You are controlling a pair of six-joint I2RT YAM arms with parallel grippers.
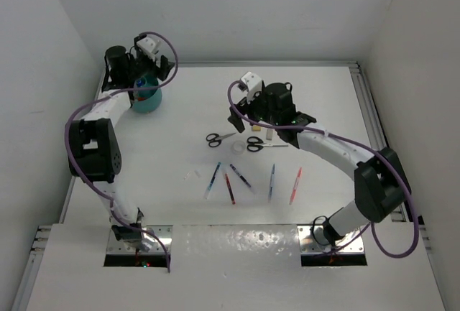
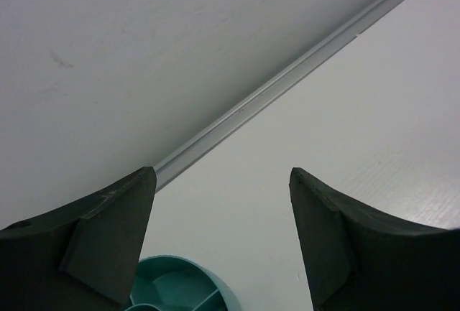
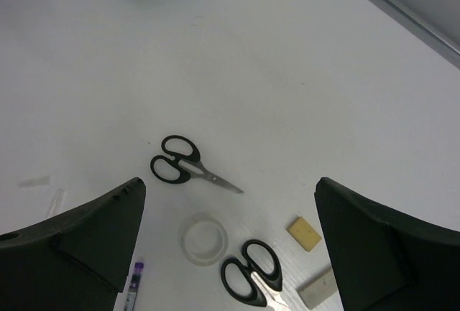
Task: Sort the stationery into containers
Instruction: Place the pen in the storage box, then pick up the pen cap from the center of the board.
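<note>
Hovering spread and empty over the organiser, left hand was moving near the drop point; right hand, also spread, sat above scissors, likely picking next.

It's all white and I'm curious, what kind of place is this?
Probably a robot lab test booth, not a real desk. Plain white walls box in a white table, a left arm and right arm are bolted at its near edge, and pens, scissors and a teal organiser sit on it.
</note>
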